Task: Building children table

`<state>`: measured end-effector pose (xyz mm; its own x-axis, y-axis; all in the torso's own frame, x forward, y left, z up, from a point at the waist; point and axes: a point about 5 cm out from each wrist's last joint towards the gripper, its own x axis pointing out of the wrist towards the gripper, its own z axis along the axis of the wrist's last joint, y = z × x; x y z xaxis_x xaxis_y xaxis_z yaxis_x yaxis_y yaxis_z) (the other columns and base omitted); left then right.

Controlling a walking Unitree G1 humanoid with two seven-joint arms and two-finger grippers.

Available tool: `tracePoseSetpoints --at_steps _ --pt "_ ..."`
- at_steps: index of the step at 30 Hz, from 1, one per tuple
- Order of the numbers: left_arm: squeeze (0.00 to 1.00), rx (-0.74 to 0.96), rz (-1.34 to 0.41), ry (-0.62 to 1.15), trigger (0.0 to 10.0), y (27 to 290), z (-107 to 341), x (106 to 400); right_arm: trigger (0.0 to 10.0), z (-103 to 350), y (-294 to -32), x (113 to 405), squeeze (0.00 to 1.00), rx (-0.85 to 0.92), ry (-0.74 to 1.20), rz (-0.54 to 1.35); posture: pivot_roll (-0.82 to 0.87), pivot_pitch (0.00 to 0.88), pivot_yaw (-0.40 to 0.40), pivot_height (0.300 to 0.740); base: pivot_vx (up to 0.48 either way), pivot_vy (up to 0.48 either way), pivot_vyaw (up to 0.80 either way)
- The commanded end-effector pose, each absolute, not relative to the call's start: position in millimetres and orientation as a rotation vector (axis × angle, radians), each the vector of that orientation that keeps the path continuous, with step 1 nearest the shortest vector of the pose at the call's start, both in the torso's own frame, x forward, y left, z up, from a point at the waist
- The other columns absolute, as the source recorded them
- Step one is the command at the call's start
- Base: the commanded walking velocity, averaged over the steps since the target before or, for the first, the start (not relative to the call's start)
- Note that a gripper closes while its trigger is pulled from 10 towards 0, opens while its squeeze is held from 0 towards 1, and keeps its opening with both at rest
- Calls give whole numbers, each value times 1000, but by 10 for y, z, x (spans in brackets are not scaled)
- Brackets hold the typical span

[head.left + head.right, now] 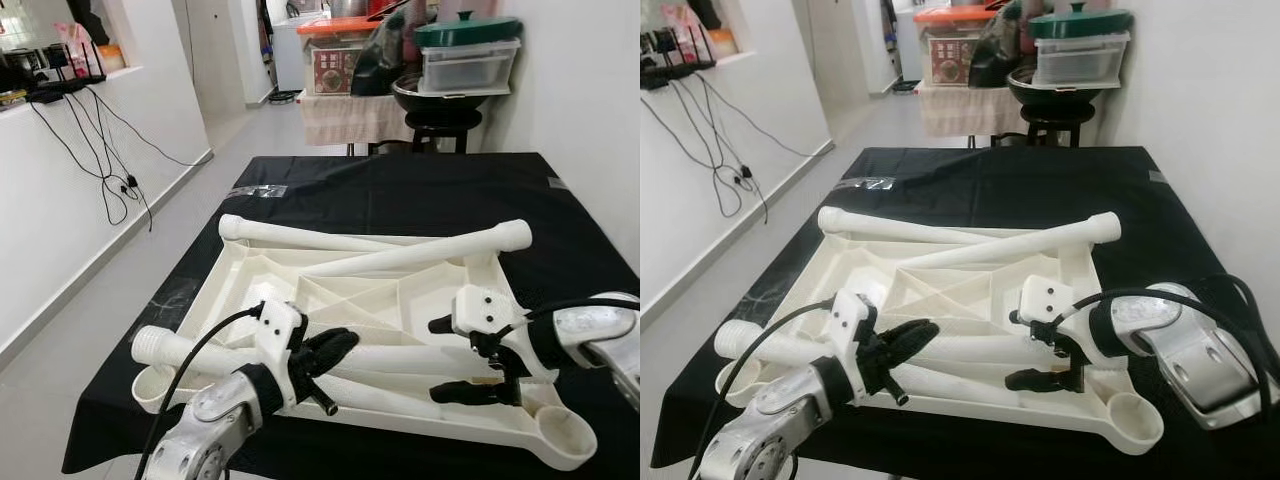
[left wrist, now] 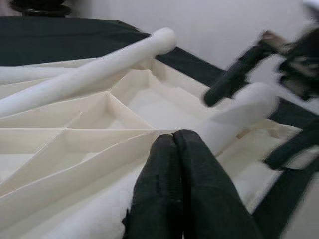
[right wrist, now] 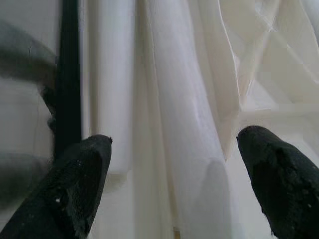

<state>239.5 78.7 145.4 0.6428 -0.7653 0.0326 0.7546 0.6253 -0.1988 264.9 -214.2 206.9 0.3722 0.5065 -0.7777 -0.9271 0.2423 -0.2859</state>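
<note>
Upturned white plastic tabletop (image 1: 300, 262) lies at frame centre on your black-covered desk (image 1: 420, 190), with loose white table legs (image 1: 400, 255) across its ribbed underside. Your left gripper (image 1: 335, 350), lower left, has its fingers pressed together, empty, above a leg. Your right gripper (image 1: 455, 358), lower right, is spread wide, straddling a leg's end without clamping it.

Lived-in home, prob. a dining area off a corridor w/ pale tiled floor (image 1: 90, 330). White half-wall ledge (image 1: 80, 85) carries gadgets, black cables (image 1: 105, 165) dangling down it. At the back: black stool (image 1: 442, 125) w/ wok, clear storage boxes (image 1: 468, 62), green pot lid (image 1: 466, 28), orange-lidded bin (image 1: 338, 55). Black cloth-covered table (image 1: 400, 190).
</note>
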Motion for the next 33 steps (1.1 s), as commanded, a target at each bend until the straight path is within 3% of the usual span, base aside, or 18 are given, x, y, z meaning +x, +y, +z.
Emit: tracePoseSetpoints --at_steps 1,7,8,10,18,19,21,22,33 --pt "0 -216 -890 85 0 808 1434 2364 10000 2070 -2138 2659 0 -866 639 1049 -99 0 19 740 0 0 0" --pt "0 -261 -956 178 0 785 1336 2241 10000 2011 -2201 2688 0 -982 797 964 -103 0 16 740 0 0 0" --pt "0 -250 -950 189 9412 783 1319 2241 10000 1999 -2236 2701 0 -1026 822 937 -106 0 12 740 0 0 0" --pt "0 -245 -945 197 10000 782 1311 2241 10000 1986 -2275 2715 0 -1070 848 907 -106 0 11 740 0 0 0" --pt "0 -244 -928 202 10000 771 1330 2247 10000 1968 -2360 2755 0 -1176 932 825 -112 0 -6 740 0 0 0" --pt "0 -245 -920 200 10000 770 1332 2254 3804 1963 -2356 2756 0 -1186 939 824 -112 0 -8 740 0 0 0" --pt "0 -246 -915 200 10000 770 1334 2259 3804 1959 -2351 2756 0 -1192 945 823 -112 0 -10 740 0 0 0" --pt "0 -247 -912 199 10000 768 1334 2264 0 1952 -2342 2751 0 -1196 948 829 -113 0 -11 740 0 0 0" --pt "0 -238 -872 184 10000 790 1346 2325 0 1919 -2335 2749 0 -1226 958 830 -116 0 -16 740 0 0 0"
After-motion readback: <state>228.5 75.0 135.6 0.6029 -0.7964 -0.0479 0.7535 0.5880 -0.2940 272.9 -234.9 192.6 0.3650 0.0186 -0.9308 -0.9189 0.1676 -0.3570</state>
